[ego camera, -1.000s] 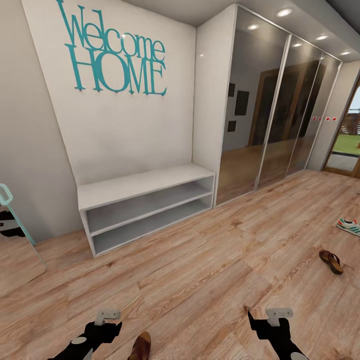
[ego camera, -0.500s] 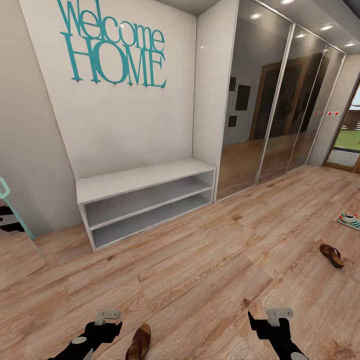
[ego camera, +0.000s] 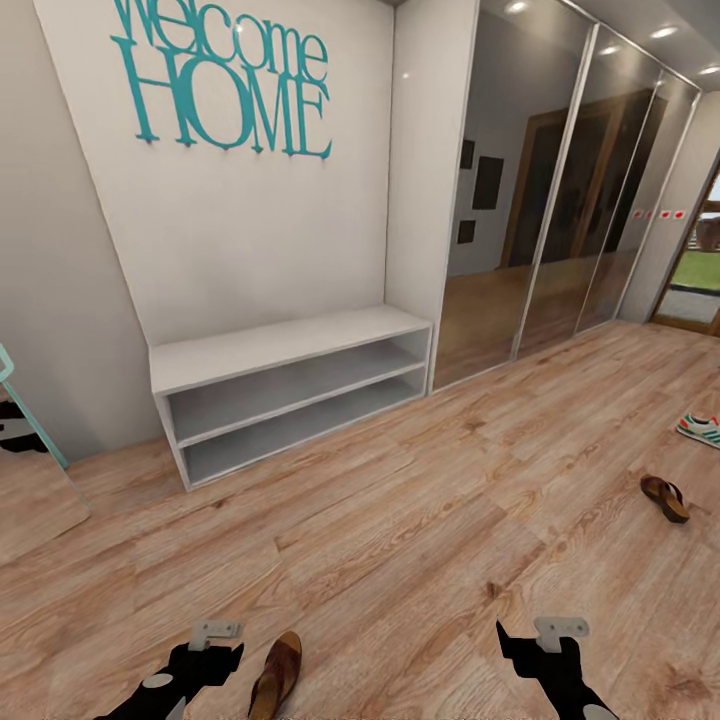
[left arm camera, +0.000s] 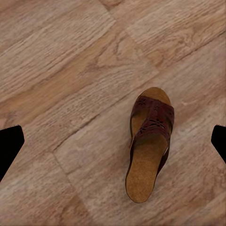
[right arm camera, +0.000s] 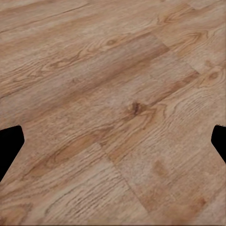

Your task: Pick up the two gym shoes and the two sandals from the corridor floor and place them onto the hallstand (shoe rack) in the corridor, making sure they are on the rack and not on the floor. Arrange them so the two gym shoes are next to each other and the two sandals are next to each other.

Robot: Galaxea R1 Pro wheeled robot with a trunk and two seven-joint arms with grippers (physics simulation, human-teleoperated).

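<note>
One dark brown sandal [ego camera: 277, 675] lies on the corridor floor [ego camera: 400, 540] just right of my left gripper [ego camera: 215, 640]. In the left wrist view that sandal [left arm camera: 149, 141] lies flat below the open left gripper [left arm camera: 113, 146], off toward one fingertip. The second sandal [ego camera: 665, 497] lies far to the right, and a gym shoe [ego camera: 699, 428] with green stripes sits beyond it at the picture's edge. My right gripper [ego camera: 555, 635] is open over bare planks [right arm camera: 113, 117]. The hallstand is in view.
A plain low white two-tier hallstand [ego camera: 290, 385] stands against the wall under the teal "Welcome HOME" lettering. Mirrored wardrobe doors [ego camera: 560, 200] run along the right. A leaning mirror [ego camera: 30, 470] stands at the far left, and an open doorway [ego camera: 700, 285] is at the far right.
The whole head view has shifted as the camera moved. More of the near sandal shows beside my left gripper. Both grippers stay open and hold their places in the picture.
</note>
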